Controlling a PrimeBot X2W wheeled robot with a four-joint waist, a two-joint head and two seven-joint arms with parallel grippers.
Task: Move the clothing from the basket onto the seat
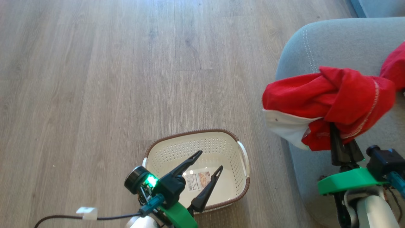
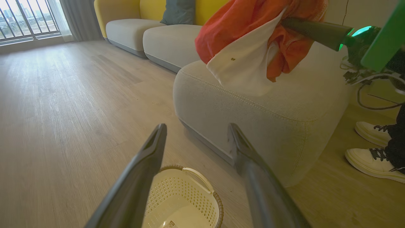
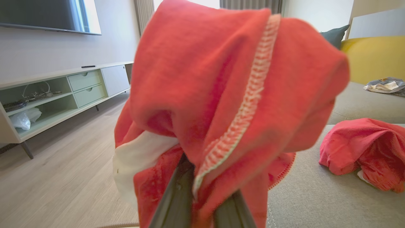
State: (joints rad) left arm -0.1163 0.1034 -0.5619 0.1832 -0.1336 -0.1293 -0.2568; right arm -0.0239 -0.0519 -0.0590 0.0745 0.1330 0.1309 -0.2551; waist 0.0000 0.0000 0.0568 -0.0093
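The cream basket (image 1: 227,148) stands empty on the wood floor, a label on its bottom. My left gripper (image 1: 209,161) hovers over it, open, with nothing between its fingers (image 2: 155,142); the basket (image 2: 190,196) shows below them. My right gripper (image 1: 343,145) is shut on a bright red garment with a white panel (image 1: 332,95), held up over the left edge of the grey seat (image 1: 335,44). In the right wrist view this clothing (image 3: 227,79) drapes over the fingers (image 3: 177,196). A second red garment (image 3: 364,152) lies on the seat (image 3: 316,196).
A person's white shoes (image 2: 373,155) stand beside the seat (image 2: 253,110). A yellow-backed sofa (image 2: 152,31) lines the far side. A low TV cabinet (image 3: 63,91) runs along the wall. Bare wood floor (image 1: 126,63) spreads left of the basket.
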